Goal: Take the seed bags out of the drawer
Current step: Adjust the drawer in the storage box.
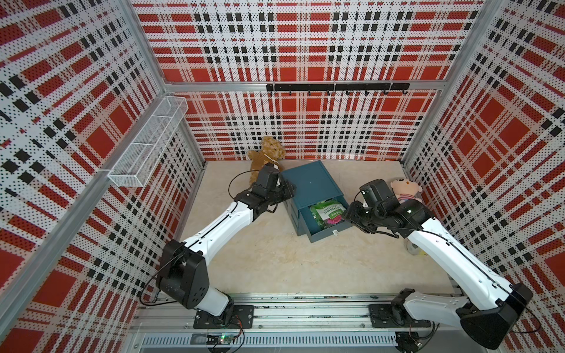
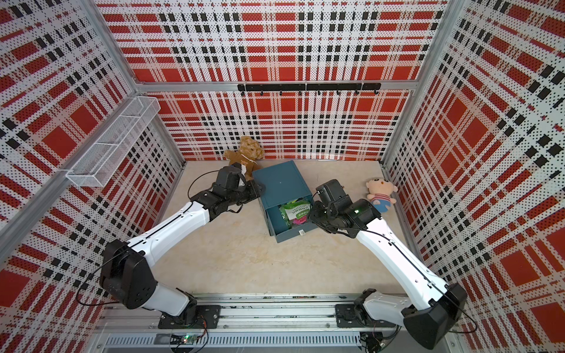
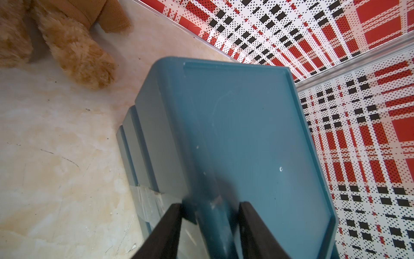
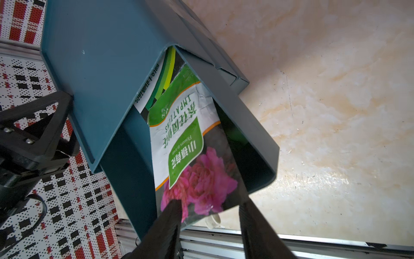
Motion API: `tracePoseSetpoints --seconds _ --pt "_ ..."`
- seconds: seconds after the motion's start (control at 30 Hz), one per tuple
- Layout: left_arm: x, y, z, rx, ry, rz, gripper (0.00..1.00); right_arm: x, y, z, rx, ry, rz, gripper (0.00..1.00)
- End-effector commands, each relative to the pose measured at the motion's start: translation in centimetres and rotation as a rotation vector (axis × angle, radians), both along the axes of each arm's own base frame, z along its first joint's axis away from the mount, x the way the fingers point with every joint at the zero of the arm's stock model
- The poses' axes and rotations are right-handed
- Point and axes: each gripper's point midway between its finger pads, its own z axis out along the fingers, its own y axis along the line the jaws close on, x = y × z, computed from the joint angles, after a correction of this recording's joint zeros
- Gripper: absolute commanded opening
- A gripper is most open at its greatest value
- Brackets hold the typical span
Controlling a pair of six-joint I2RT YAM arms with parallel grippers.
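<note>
Far left, on the side wall: white mesh basket point(image 1: 146, 143), three compartments. Next, against the back wall: brown teddy bear point(image 1: 267, 151), just beside the rear corner of the cabinet. Then left gripper point(image 3: 209, 205), jaws apart astride the upper left edge of the teal drawer cabinet point(image 1: 308, 183); clamped or merely straddling, cannot tell. Centre, on the marble-look tabletop point(image 1: 260, 259): the cabinet, one drawer point(image 1: 331, 233) pulled out toward the robot. Inside that drawer: seed bags point(image 1: 327, 214), stacked, far ends tucked under the cabinet top. Uppermost a green-and-white packet with pink flowers point(image 4: 190, 145), marked IMPATIENS; beneath it a packet with green stripes point(image 4: 164, 74). At the drawer's right side: right gripper point(image 4: 208, 206), jaws parted around the near end of the uppermost packet, no pinch visible. Further right, near the side wall: pink-faced plush doll point(image 2: 380, 195) in a striped top, lying on the tabletop.
</note>
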Motion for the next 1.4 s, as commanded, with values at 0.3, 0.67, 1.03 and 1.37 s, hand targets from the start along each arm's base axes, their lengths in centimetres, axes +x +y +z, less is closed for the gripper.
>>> tracePoseSetpoints --seconds 0.3,0.67,1.03,1.37 --pt "-1.4 1.1 -5.4 0.098 0.15 -0.008 0.46 1.4 -0.5 1.0 -0.01 -0.056 -0.022 0.26" --pt "-1.3 1.0 -5.5 0.097 0.152 -0.012 0.46 1.3 -1.3 1.7 -0.045 -0.071 -0.029 0.23" --pt "-1.3 1.1 -5.5 0.098 0.151 -0.014 0.46 2.1 -1.5 2.6 -0.073 -0.118 -0.024 0.32" --pt "-0.7 0.8 -5.1 0.087 0.141 -0.016 0.48 4.9 1.9 3.3 -0.275 -0.182 0.39 0.74"
